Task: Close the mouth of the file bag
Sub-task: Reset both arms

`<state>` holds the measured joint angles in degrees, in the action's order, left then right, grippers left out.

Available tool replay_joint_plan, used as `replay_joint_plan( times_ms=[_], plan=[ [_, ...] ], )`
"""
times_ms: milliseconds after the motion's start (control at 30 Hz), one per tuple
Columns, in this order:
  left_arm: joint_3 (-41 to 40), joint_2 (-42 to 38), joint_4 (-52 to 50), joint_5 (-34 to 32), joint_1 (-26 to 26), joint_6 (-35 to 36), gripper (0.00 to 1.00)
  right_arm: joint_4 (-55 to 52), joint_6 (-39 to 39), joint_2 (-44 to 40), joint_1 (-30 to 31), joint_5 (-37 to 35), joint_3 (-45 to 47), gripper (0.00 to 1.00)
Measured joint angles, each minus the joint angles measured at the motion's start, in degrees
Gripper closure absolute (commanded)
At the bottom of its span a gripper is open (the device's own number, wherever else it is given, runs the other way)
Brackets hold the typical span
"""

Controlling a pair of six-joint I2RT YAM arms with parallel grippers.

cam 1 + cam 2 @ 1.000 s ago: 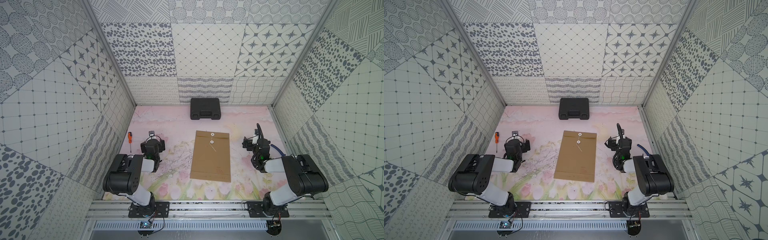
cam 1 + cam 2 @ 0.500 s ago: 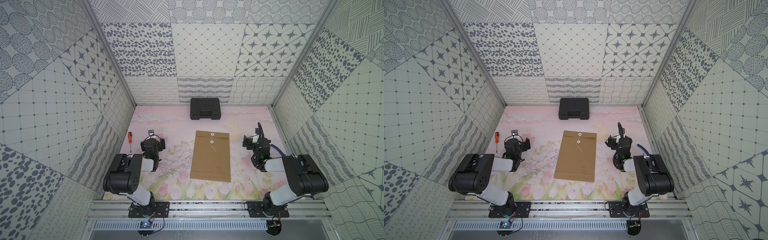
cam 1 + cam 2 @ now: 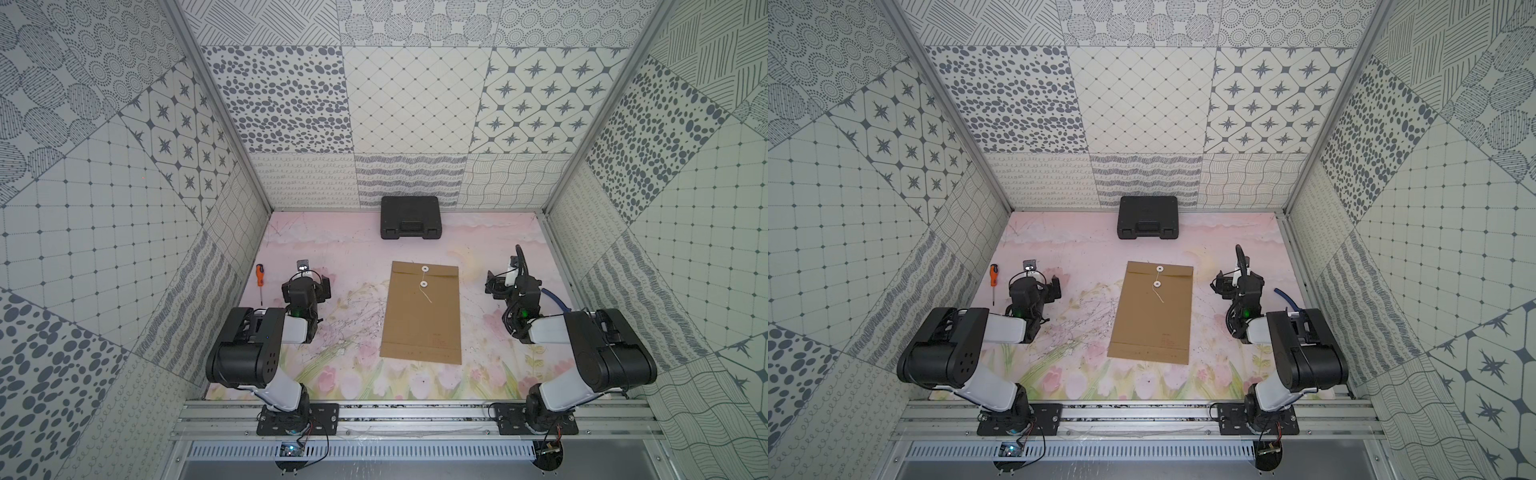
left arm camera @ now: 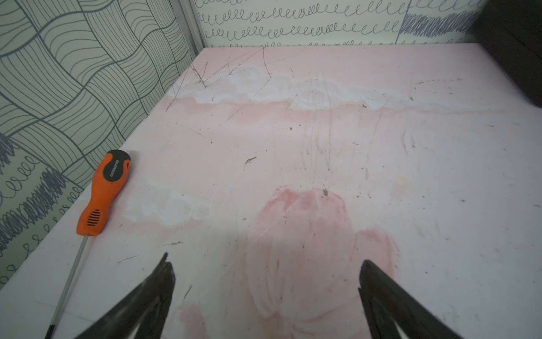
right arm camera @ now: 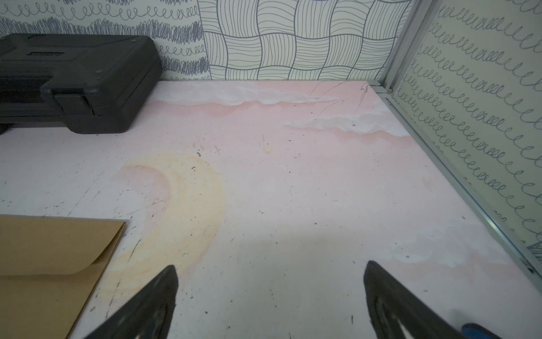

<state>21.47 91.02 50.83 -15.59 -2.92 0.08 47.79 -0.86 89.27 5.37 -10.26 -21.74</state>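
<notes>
The file bag [image 3: 422, 324] lies flat on the worktop [image 3: 353, 249] between left claw [image 4: 265, 264] and right claw [image 5: 269, 268], both spread wide, empty; its string [image 3: 427, 296] looks unwound, so reaching the mouth [image 3: 424, 272] likely comes next.

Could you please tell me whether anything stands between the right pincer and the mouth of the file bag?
Nothing visible does. The right pincer is open beside the mouth of the file bag, only bare mat between them; the black case sits farther back.
</notes>
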Motion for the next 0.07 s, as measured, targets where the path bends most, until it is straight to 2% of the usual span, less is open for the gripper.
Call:
replay_joint_plan(
  times_ms=[67],
  plan=[
    [0.0,0.0,0.0,0.0,-0.1,0.1,0.01,0.0,0.0,0.0,0.0,0.0,0.0,0.01]
  ],
)
